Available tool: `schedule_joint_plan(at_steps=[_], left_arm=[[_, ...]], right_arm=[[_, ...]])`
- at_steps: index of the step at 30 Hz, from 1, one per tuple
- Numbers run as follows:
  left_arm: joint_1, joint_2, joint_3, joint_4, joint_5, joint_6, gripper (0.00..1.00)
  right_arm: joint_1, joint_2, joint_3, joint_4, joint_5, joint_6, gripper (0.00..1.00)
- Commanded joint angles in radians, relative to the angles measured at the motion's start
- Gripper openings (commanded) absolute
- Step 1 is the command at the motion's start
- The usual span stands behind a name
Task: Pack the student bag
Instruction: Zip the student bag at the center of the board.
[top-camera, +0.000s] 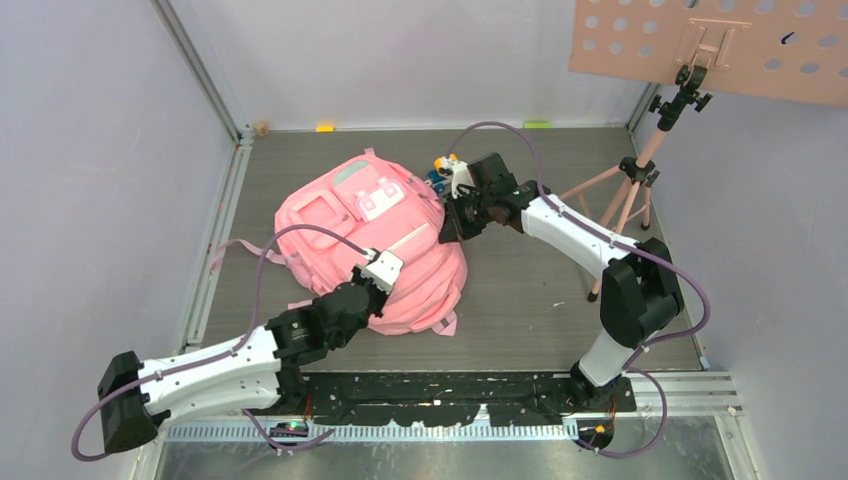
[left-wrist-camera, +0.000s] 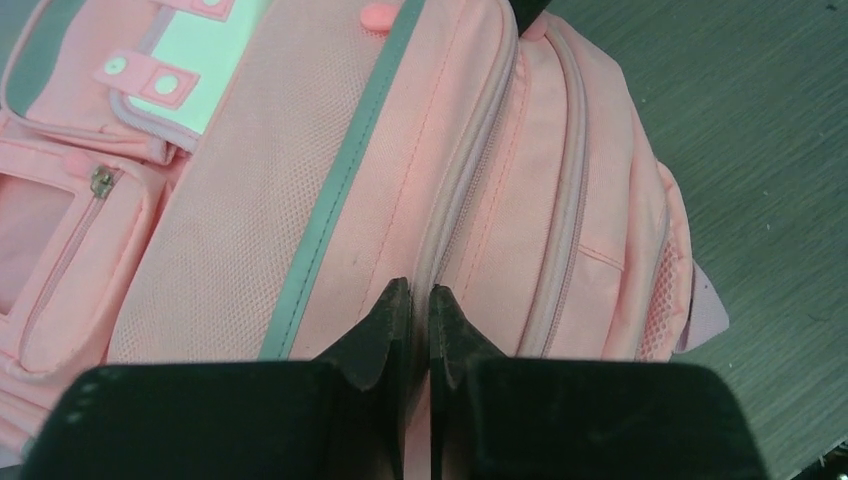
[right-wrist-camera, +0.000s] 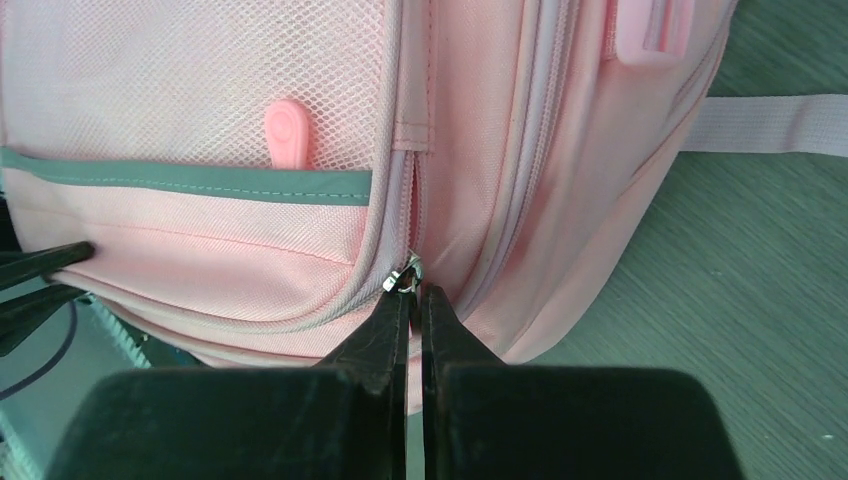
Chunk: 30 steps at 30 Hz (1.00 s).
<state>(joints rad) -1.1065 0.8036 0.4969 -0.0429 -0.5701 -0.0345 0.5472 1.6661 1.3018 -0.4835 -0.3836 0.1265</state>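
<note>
The student bag (top-camera: 340, 225) is a large pink backpack lying front up on the dark table, left of centre. My left gripper (top-camera: 388, 262) rests on its near right part. In the left wrist view the left gripper (left-wrist-camera: 420, 290) is shut, pinching the bag (left-wrist-camera: 300, 180) along a closed zipper seam (left-wrist-camera: 455, 200). My right gripper (top-camera: 450, 230) is at the bag's right edge. In the right wrist view the right gripper (right-wrist-camera: 413, 292) is shut on the pull just below the metal zipper slider (right-wrist-camera: 404, 276) of the bag (right-wrist-camera: 200, 120).
Small colourful items (top-camera: 443, 168) lie behind the right wrist. A pink tripod (top-camera: 628, 195) holding a perforated board (top-camera: 700, 40) stands at the back right. Pink straps (top-camera: 240, 250) trail off the bag's left side. Small yellow (top-camera: 325, 127) and green (top-camera: 537, 124) pieces lie at the back wall.
</note>
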Motion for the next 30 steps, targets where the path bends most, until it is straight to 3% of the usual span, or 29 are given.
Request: schedule_joint_plan(at_steps=[1,3,6,10,16,22,30], left_arm=[[0.001,-0.032,0.065,-0.148,-0.029,-0.054,0.11],[0.007,0.018,0.151,-0.215,0.055,-0.062,0.33],[0.007,0.107,0.272,-0.258,0.074,-0.076,0.52],[0.024,0.21,0.349,-0.179,0.121,-0.03,0.66],[0.104,0.413,0.447,-0.071,0.229,-0.023,0.76],[0.11,0.567,0.49,0.03,0.2,0.062,0.77],[0.11,0.639,0.467,0.125,0.155,0.181,0.34]], right_arm=[[-0.074,0.002,0.032,0.011,0.031,-0.014,0.0],[-0.071,-0.012,0.007,0.033,-0.005,0.008,0.0],[-0.069,-0.028,-0.031,0.08,-0.044,0.046,0.01],[-0.069,-0.035,-0.049,0.112,-0.089,0.069,0.01],[-0.067,-0.038,-0.057,0.122,-0.12,0.081,0.01],[-0.067,-0.054,-0.068,0.132,-0.128,0.084,0.0],[-0.067,-0.065,-0.071,0.117,-0.121,0.078,0.01]])
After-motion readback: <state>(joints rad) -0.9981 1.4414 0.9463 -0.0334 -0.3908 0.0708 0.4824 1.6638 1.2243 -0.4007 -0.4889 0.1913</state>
